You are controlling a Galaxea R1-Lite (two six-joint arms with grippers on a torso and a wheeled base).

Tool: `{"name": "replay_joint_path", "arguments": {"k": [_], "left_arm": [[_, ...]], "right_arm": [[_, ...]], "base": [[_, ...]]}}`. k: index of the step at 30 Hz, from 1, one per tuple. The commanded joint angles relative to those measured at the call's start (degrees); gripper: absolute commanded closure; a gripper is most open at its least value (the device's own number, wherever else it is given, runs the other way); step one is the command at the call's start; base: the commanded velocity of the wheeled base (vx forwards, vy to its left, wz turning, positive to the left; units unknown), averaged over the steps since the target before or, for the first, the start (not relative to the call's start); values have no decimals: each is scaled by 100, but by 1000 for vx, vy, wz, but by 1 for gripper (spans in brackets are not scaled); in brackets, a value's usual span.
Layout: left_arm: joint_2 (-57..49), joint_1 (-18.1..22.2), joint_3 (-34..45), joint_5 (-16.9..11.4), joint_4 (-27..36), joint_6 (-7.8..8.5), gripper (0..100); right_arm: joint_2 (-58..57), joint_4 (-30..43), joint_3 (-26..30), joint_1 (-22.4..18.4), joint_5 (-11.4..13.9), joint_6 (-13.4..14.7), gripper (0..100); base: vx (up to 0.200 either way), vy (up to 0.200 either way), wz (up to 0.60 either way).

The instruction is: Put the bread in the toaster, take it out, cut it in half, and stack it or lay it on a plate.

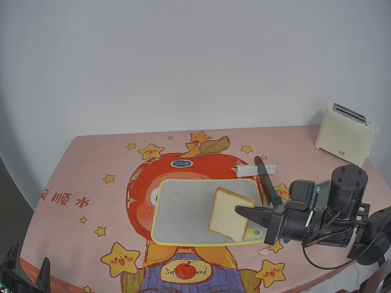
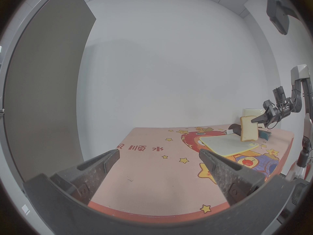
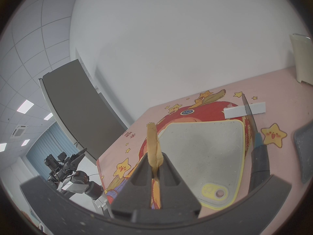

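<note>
Right tool (image 1: 241, 210) grips the bread (image 1: 226, 218) upright, just above the cutting board (image 1: 183, 208). Toasting is apparently pending; the toaster (image 1: 345, 135) stands behind the tool. Cutting and plating remain.

Cutting board (image 1: 183, 212) sits mid-counter (image 1: 102, 163), toward the near edge. The bread (image 1: 228, 218) is on edge over the board's right end, pinched in the right fingers (image 1: 254, 214). The knife (image 1: 264, 180) lies just right of the board, blade across a small block (image 1: 255, 169) behind it. The toaster (image 1: 346, 135) is way back in the far right corner.
</note>
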Motion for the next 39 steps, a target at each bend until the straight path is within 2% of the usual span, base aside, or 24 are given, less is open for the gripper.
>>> {"name": "replay_joint_path", "arguments": {"k": [1,11,16,17,19,24,39], "left_arm": [[-93,-4,101,1,-4,-2,0],[-93,-4,101,1,-4,-2,0],[-93,-4,101,1,-4,7,0],[-93,5,101,1,-4,-2,0],[-93,-4,101,1,5,-2,0],[-93,-4,101,1,-4,-2,0],[-93,-4,101,1,-4,7,0]], "right_arm": [[102,-4,-36,96,13,67,100],[533,-426,-106,271,-14,172,100],[717,-945,-124,342,-31,550,100],[796,-1085,-176,342,-93,700,100],[902,-1120,-273,342,-225,779,100],[1139,-1129,-405,342,-506,796,100],[1341,-1129,-510,342,-585,796,100]], "base": [[0,0,0],[0,0,0],[0,0,0],[0,0,0],[0,0,0],[0,0,0],[0,0,0]]}}
